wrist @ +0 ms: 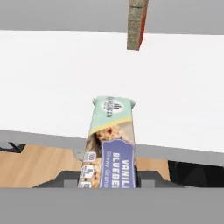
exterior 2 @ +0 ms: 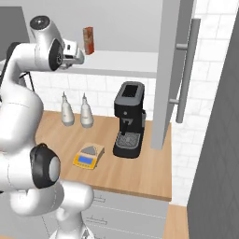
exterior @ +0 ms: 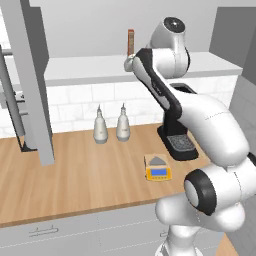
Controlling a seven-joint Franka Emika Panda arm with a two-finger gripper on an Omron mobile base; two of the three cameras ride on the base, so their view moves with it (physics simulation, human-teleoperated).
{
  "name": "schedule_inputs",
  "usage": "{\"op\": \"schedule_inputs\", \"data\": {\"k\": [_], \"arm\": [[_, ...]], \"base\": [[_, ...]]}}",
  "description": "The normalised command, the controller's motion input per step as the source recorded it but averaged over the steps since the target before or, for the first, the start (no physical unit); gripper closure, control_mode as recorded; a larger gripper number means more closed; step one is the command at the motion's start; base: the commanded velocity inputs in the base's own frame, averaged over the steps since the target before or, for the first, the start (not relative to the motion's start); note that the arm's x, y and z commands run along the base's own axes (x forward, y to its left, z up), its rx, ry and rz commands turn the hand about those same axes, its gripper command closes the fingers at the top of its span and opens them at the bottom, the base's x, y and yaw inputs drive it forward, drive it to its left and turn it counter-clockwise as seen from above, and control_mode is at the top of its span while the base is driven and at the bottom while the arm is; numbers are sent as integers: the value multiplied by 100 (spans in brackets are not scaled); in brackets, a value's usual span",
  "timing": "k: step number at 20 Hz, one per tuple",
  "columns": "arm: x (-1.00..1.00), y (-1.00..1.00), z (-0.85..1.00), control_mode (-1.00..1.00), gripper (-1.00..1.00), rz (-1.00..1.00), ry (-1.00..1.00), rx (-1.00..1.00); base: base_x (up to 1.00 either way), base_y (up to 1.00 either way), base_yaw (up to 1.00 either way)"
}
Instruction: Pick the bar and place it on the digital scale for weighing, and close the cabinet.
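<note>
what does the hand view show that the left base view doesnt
The hand view alone gives the bar close up, its wrapper readable, with the gripper shut on it above the white shelf. The left base view alone gives the digital scale, two bottles and the open cabinet door. Both show the red-orange box and the wooden counter.
</note>
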Motion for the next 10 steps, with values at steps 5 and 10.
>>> {"op": "schedule_inputs", "data": {"k": [5,10], "arm": [[-100,-23,0,-100,100,3,-8,3],[-100,-42,-24,-100,100,12,-2,0]], "base": [[0,0,0],[0,0,0]]}}
